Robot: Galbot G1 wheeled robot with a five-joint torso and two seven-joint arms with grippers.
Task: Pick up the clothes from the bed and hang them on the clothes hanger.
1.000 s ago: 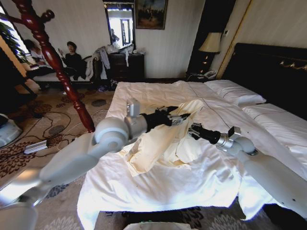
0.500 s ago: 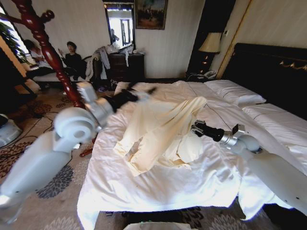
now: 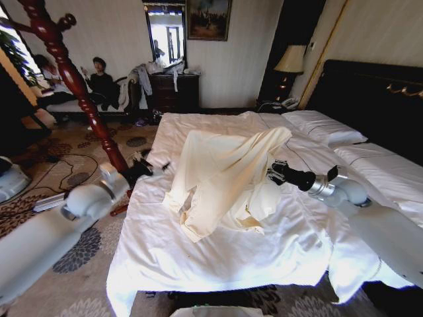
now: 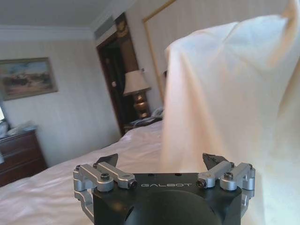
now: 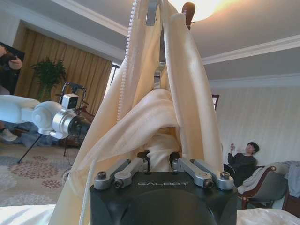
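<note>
The clothes are held raised above the bed at the centre of the frame, their long axis running from a peak at upper right down to lower left, where the hem trails on the white sheet. The right hand is seen just right of the cloth, clamped together on a fold. The left hand, at centre left and apart from the garment, is spread empty. "GALBOT" is read on both hand bodies.
</note>
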